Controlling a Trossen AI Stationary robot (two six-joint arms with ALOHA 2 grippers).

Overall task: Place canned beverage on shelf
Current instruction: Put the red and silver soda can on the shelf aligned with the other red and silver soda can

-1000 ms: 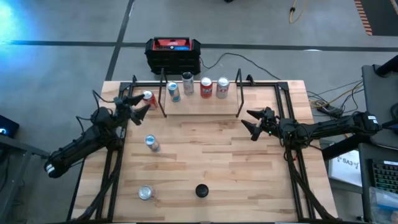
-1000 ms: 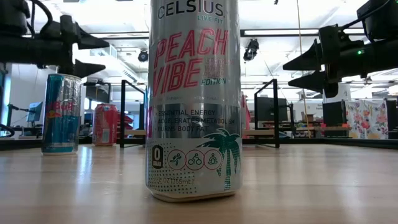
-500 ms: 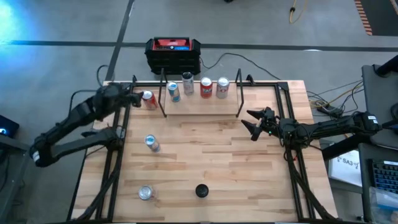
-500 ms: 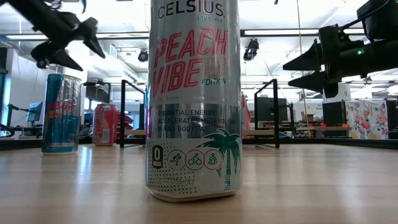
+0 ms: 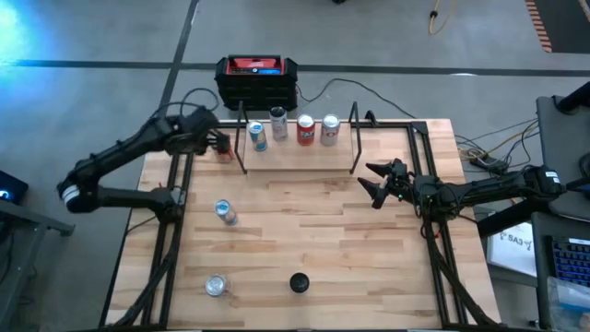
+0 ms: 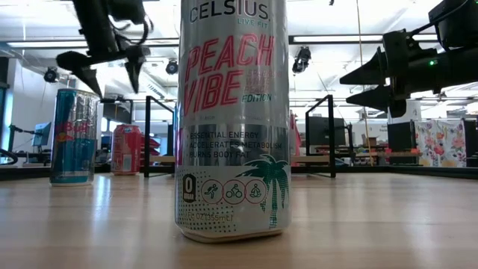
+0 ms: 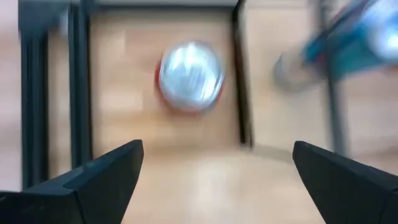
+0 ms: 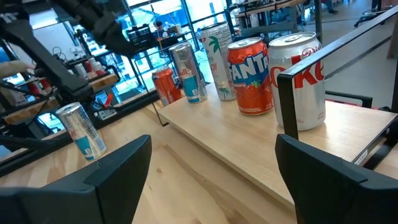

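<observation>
The shelf (image 5: 300, 159), a light-wood plank with black rod uprights, lies at the table's far middle and carries several upright cans (image 5: 305, 129); it also shows in the right wrist view (image 8: 249, 146). A red can (image 7: 189, 78) (image 5: 224, 152) stands upright on the tabletop just left of the shelf. My left gripper (image 5: 215, 141) hangs open above this can, fingers pointing down, touching nothing; the low view shows it well above the can (image 6: 104, 71). My right gripper (image 5: 376, 184) waits open, level, off the shelf's right end.
A blue and silver can (image 5: 225, 212) stands at the table's left middle, and a silver-topped can (image 5: 216, 285) and a dark round top (image 5: 298, 282) near the front edge. A tall Celsius can (image 6: 233, 119) stands close to the low camera. A black-and-red box (image 5: 257, 78) sits beyond the far edge.
My left gripper has come down a little, gone toward the table's far edge and a little right, and tipped from level to pointing down over the red can. It stays open. The red can has kept its place.
</observation>
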